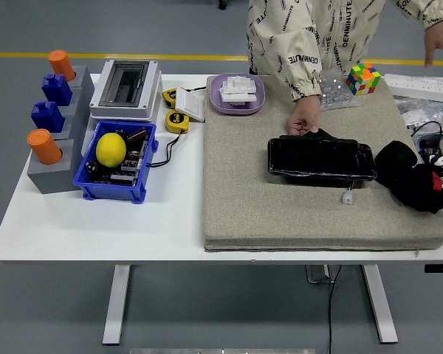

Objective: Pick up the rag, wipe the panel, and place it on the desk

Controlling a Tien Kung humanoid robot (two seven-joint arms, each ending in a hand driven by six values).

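A person standing at the far side of the desk (96, 221) is pressing one hand (305, 118) on the far edge of the black panel (321, 160), which is lying flat on the beige mat (280, 214); the other hand (438, 44) is hanging open at the top right corner. The black rag (410, 177) is lying crumpled on the mat just right of the panel, perhaps touching its end. Neither robot hand is showing, so their state cannot be told.
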